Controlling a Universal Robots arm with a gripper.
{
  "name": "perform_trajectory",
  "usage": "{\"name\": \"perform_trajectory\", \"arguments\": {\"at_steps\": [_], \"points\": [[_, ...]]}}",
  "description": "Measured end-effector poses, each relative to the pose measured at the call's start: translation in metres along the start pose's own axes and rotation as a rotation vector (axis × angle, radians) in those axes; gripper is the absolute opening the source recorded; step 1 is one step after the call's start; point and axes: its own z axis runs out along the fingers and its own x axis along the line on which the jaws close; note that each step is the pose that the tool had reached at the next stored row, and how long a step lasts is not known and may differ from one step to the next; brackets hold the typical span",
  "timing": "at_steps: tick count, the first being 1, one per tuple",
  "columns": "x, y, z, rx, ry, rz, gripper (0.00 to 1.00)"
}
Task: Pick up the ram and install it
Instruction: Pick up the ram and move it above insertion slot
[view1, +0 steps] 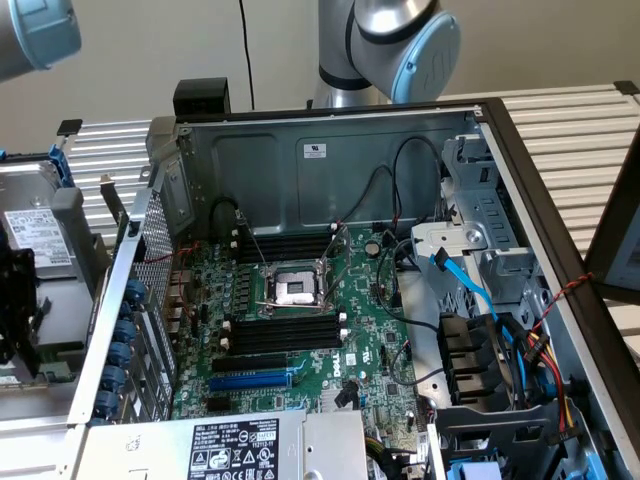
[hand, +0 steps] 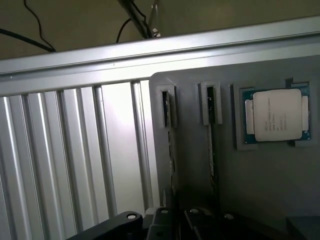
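In the wrist view a grey holder (hand: 200, 200) lies on a ribbed metal table. Two of its narrow slots each hold a thin ram stick on edge, one (hand: 212, 150) and another (hand: 169, 145) beside it. The dark body of my gripper (hand: 182, 218) sits close over the near ends of these two sticks; whether it touches either I cannot tell. In the exterior view the open computer case shows the motherboard with two banks of black memory slots (view1: 285, 332) (view1: 285, 247), one on each side of the processor socket (view1: 296, 290); no stick stands in them.
A processor chip (hand: 277, 117) rests in a pocket of the holder beside the sticks. The arm's joint (view1: 400, 45) rises behind the case wall (view1: 320, 160). A blue expansion slot (view1: 250, 380), loose cables (view1: 500, 340) and a drive cage (view1: 480, 230) crowd the case.
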Motion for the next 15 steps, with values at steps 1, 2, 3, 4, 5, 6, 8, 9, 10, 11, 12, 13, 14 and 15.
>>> {"name": "perform_trajectory", "arguments": {"at_steps": [1, 2, 3, 4, 5, 6, 8, 9, 10, 11, 12, 13, 14, 15], "points": [[0.0, -0.0002, -0.0028, 0.0004, -0.0004, 0.0, 0.14], [0.001, -0.0005, -0.0051, 0.001, -0.0006, 0.0, 0.14], [0.001, -0.0007, -0.0079, 0.0017, -0.0011, 0.0, 0.14], [0.001, -0.001, -0.0107, 0.0021, -0.0015, 0.0, 0.14], [0.002, -0.0012, -0.0138, 0.0026, -0.0017, 0.0, 0.14], [0.002, -0.0015, -0.017, 0.003, -0.0018, 0.0, 0.14], [0.004, -0.0022, -0.0234, 0.0036, -0.0023, 0.0, 0.14], [0.004, -0.0024, -0.0267, 0.0038, -0.0024, 0.0, 0.14], [0.005, -0.0028, -0.0302, 0.0039, -0.0025, 0.0, 0.14], [0.006, -0.0032, -0.034, 0.004, -0.0025, 0.0, 0.13], [0.006, -0.0036, -0.038, 0.0041, -0.0026, 0.0, 0.13], [0.007, -0.004, -0.0421, 0.0042, -0.0027, -0.001, 0.13], [0.009, -0.0044, -0.0464, 0.0043, -0.0027, -0.002, 0.13], [0.01, -0.0049, -0.0508, 0.0045, -0.0029, -0.003, 0.13]]}}
